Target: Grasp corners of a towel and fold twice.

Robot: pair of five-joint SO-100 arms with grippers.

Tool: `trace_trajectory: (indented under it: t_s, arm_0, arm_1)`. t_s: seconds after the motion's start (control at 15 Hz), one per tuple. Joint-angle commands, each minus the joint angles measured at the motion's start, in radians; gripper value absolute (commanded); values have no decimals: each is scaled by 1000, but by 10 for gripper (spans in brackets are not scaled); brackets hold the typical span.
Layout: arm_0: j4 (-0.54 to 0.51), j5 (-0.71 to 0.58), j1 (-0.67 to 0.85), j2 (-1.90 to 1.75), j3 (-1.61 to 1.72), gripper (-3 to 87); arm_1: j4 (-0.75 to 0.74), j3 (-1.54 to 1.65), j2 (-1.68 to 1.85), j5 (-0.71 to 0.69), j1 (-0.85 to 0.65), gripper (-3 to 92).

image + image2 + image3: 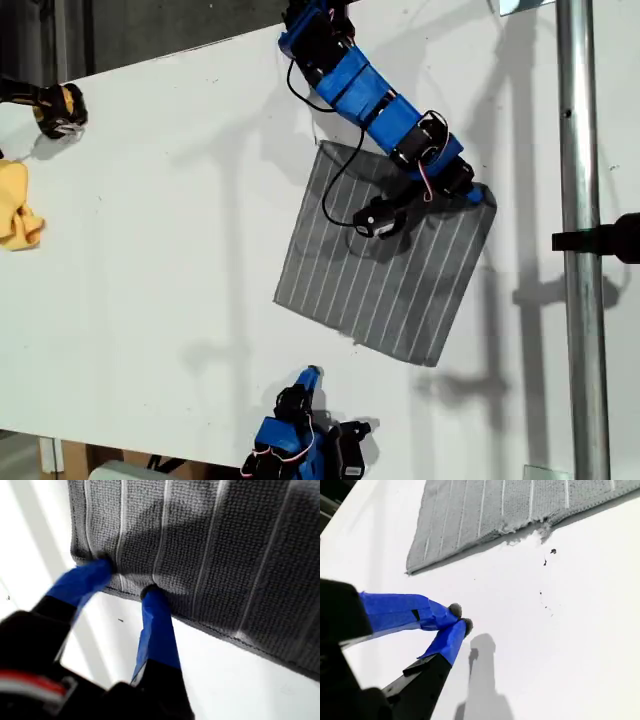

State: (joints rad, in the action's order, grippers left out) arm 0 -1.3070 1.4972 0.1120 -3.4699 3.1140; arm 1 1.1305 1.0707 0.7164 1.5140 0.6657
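The grey striped towel (400,290) lies flat and tilted on the white table (170,260). My first gripper (480,193) reaches across it from the far side to its corner (492,208) on the exterior view's right. There my first gripper (125,582) is open, both blue fingertips (152,597) touching the towel's hem (210,625) close to that corner (75,557). My second gripper (310,376) sits at the near table edge, short of the towel. It (460,619) is shut on nothing over bare table, with a towel corner (409,571) and a frayed hem (540,527) ahead.
A small yellow cloth (15,205) and a black-and-yellow object (60,108) lie at the exterior view's left edge. A metal pole (580,300) with a black clamp (600,240) runs down the exterior view's right side. Small dark specks (551,552) mark the table.
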Motion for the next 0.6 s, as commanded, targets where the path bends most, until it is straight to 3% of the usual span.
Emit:
trace_trajectory:
  t_s: [0.0,0.33,0.53]
  arm_0:
    - [-3,-6,3,-6,2,-16]
    - [-3,-8,0,-6,2,-16]
    - [-2,-14,5,-6,2,-16]
  arm_1:
    - [26,6,-80,14,-40,-2]
    - [52,9,-97,15,-26,-2]
    - [169,11,-5,3,-48,-2]
